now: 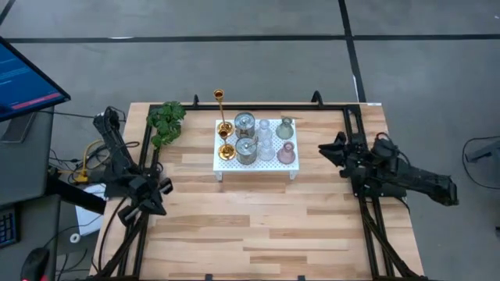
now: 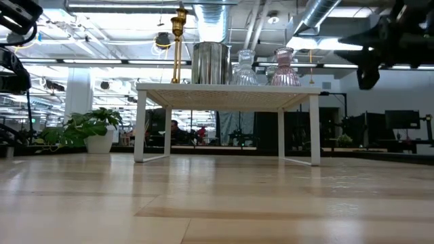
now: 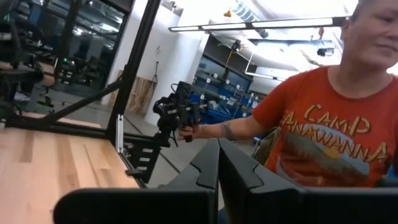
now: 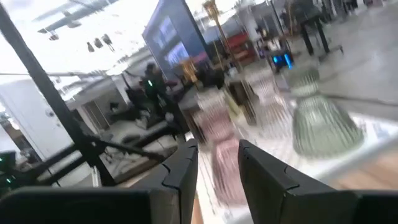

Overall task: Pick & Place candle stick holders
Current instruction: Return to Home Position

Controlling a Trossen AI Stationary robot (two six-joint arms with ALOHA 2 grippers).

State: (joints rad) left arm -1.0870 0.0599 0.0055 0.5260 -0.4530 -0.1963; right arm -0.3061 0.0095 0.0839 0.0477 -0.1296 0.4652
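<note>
**Holders grouped on the white stand, both pincers clear of it**

The wooden worktop (image 1: 258, 226) carries everything. The right pincer (image 1: 325, 150) hovers at its right side, its 2 fingers (image 4: 186, 165) apart with nothing between them. The left pincer (image 1: 153, 204) sits at the left edge, its fingers (image 3: 208, 165) pressed together and holding nothing.

The white perforated stand (image 1: 266, 163) lies between the 2 pincers. It is near the right pincer, straight ahead of its tips, and well apart from the left pincer. All the candle stick holders in view stand on its top.

A leafy plant (image 1: 166, 121) in a white pot (image 2: 100, 140) sits beyond the left pincer, beside the end of the stand farthest from the right pincer.

On the stand, the 2 silvery cups (image 1: 246, 136) sit past the middle as seen from the right pincer. What they hold cannot be told. The clear glass holders (image 1: 266, 136) come next, nearer that pincer. The greenish holder (image 1: 286, 127) and the pinkish holder (image 1: 286, 151) are closest to its tips, side by side. The tall gold holder (image 1: 221, 105) and a low gold holder (image 1: 226, 151) stand at the stand's far end, the side nearest the left pincer.
</note>
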